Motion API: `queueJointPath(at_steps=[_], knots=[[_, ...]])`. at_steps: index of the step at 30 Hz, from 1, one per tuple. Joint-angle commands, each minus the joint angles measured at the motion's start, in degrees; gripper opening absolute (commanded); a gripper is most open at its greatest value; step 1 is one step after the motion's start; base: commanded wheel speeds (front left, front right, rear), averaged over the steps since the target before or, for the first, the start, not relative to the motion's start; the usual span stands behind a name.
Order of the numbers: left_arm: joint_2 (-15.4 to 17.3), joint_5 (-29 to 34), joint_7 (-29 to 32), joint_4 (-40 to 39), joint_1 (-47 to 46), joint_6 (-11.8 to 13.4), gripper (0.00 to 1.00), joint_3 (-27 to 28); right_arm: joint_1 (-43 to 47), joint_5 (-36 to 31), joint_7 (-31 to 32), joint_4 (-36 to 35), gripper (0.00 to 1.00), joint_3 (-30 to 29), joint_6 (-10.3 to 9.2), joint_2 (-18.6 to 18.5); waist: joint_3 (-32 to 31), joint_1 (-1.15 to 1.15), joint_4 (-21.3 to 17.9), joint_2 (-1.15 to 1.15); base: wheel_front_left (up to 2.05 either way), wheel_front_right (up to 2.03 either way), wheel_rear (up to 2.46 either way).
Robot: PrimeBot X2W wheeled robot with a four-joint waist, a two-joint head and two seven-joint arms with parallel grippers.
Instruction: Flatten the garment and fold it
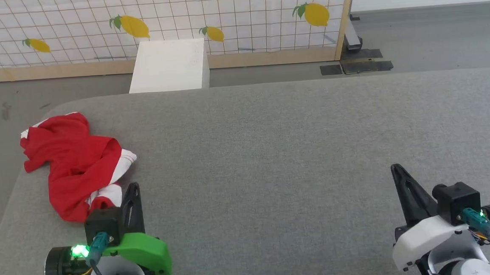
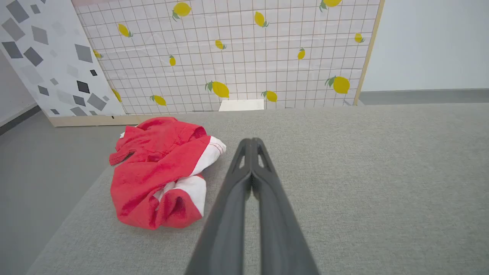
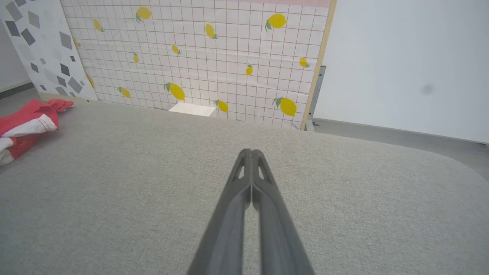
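Left gripper and right gripper — two, both pressed closed, empty.
One crumpled garment lay just beside the left gripper.

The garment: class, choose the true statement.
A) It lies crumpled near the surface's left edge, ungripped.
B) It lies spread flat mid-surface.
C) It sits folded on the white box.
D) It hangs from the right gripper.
A: the garment lies bunched by the left edge of the grey surface, while the left gripper and right gripper have their jaws shut on nothing.
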Motion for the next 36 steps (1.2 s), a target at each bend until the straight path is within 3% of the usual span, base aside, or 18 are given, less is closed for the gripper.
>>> queueJointPath(at_steps=[1, 33, 34, 36], knots=[[-0.2, 0.7, 0.1, -0.2, 0.6, 0.4, 0.00, 0.2, -1.1, -0.3, 0.0, -0.3, 0.00, 0.1, -0.09, 0.2, 0.0, 0.00, 0.0, 0.00, 0.00, 0.00, 0.00], [-0.2, 0.7, 0.1, -0.2, 0.6, 0.4, 0.00, 0.2, -1.1, -0.3, 0.0, -0.3, 0.00, 0.1, -0.09, 0.2, 0.0, 0.00, 0.0, 0.00, 0.00, 0.00, 0.00], [0.0, 0.0, 0.0, 0.0, 0.0, 0.0, 1.00, 0.0, 0.0, 0.0, 0.0, 0.0, 1.00, 0.0, 0.01, 0.0, 0.0, 0.00, 0.0, 0.00, 0.00, 0.00, 0.00], [0.0, -0.3, 0.0, 0.0, 0.0, 0.0, 1.00, -0.1, 0.0, 0.0, 0.0, 0.0, 1.00, 0.0, 0.01, 0.0, 0.0, 0.00, 0.0, 0.00, 0.00, 0.00, 0.00]])
